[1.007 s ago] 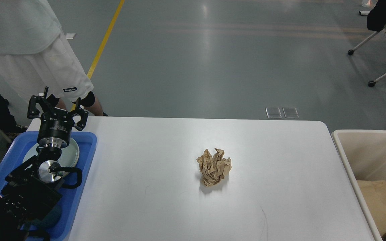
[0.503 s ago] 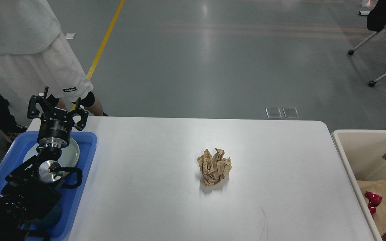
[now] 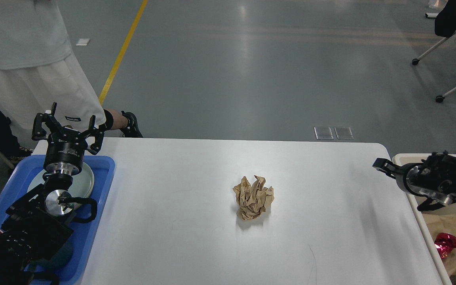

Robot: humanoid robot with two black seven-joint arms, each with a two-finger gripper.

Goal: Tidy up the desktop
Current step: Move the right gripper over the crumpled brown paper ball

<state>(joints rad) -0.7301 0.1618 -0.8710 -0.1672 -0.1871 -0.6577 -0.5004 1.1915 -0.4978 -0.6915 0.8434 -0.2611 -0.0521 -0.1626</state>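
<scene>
left claw (image 3: pixel 67 123) spread, empty | right claw (image 3: pixel 384 166) unclear, over desktop (image 3: pixel 172 206) edge

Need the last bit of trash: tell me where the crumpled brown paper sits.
In the head view, the crumpled brown paper lies alone near the desktop's centre, slightly right, well short of the beige bin.

Glossy grey floor (image 3: pixel 251 71) with yellow line (image 3: pixel 123 47); wheeled chairs (image 3: pixel 455 35) far right.

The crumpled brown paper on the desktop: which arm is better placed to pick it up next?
Probably the right. The right gripper points toward the crumpled brown paper from the beige bin; the left gripper hangs open over the blue tray, farther off.
</scene>
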